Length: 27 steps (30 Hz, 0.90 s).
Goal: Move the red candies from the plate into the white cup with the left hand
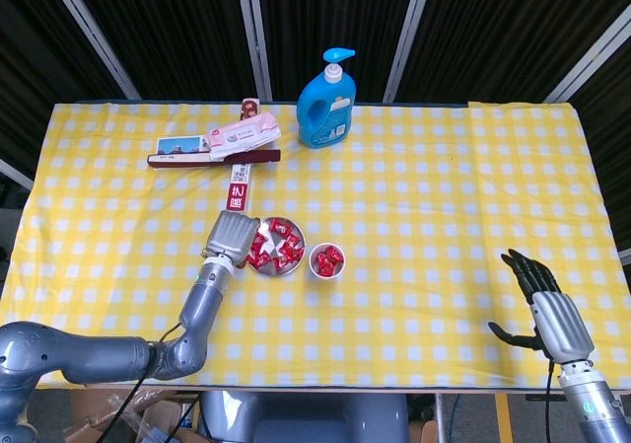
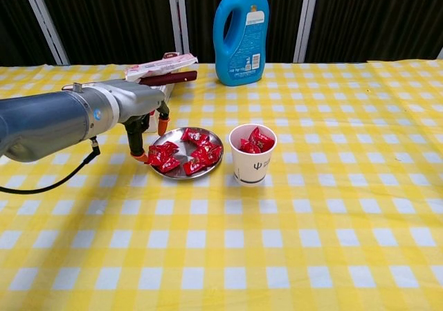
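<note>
A small metal plate [image 2: 181, 170] [image 1: 268, 267] holds several red candies [image 2: 190, 153] [image 1: 276, 248]. Right of it stands the white cup [image 2: 251, 163] [image 1: 326, 262], with more red candies inside. My left hand [image 2: 136, 113] [image 1: 231, 236] hovers over the plate's left edge, fingers apart and pointing down, one orange fingertip [image 2: 140, 157] close to the leftmost candy. Nothing is held in it. My right hand [image 1: 544, 308] is open at the table's right front, far from the plate.
A blue detergent bottle [image 2: 241, 30] [image 1: 327, 105] stands at the back. Flat packets and a dark box [image 1: 243, 158] [image 2: 160, 67] lie behind the plate at back left, with a small red-and-white box [image 1: 238, 191] beside them. A yellow checked cloth [image 2: 311, 207] covers the table.
</note>
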### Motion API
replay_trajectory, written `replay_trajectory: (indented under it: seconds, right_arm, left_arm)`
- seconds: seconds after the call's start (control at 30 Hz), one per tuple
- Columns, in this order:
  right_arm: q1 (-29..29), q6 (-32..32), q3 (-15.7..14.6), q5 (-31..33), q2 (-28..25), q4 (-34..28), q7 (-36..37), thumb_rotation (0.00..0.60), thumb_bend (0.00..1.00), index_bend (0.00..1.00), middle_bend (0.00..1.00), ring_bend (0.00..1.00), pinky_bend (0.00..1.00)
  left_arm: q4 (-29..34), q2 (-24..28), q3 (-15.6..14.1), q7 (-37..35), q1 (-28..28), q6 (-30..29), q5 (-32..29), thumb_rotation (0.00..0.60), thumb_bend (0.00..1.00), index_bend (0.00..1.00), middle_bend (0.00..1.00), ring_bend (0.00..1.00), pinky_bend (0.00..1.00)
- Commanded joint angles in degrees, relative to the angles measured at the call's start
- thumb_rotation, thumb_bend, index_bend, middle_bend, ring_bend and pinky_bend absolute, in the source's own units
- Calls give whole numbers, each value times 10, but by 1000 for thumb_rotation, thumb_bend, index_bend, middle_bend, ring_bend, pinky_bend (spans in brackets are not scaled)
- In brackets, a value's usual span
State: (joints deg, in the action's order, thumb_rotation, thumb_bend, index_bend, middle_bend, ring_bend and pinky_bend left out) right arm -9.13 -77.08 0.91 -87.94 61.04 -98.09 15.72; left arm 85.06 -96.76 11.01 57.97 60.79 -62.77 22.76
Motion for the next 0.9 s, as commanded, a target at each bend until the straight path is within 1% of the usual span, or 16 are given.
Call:
replay_trajectory:
  seconds: [0.03,0.17,0.5,0.6,0.9]
  right_arm:
    - [0,0,0,1,0,0,-1,600,277,0,0,0,0]
    - [0,0,1,2,1,0,-3,600,277,0,0,0,0]
    - [1,1,2,6,1,-1,-4,600,277,0,0,0,0]
    - [1,1,1,5,0,-1,-3,600,277,0,0,0,0]
    - [0,3,0,5,-1,-2,-3,600,277,0,0,0,0]
  left_arm:
    - [-4,0,-2,2,0,2,-5,600,214,394,872,934,967]
    - [-10,-2,-6,3,0,9,-12,600,245,398,872,934,967]
    - [-24,-18,-7,-7,4,19,-4,600,263,408,875,934,967]
    - [-26,-22,-8,-8,5,19,-4,600,293,443,880,936,967]
    - [-34,-32,-12,-9,7,22,-3,600,409,497,890,942,967]
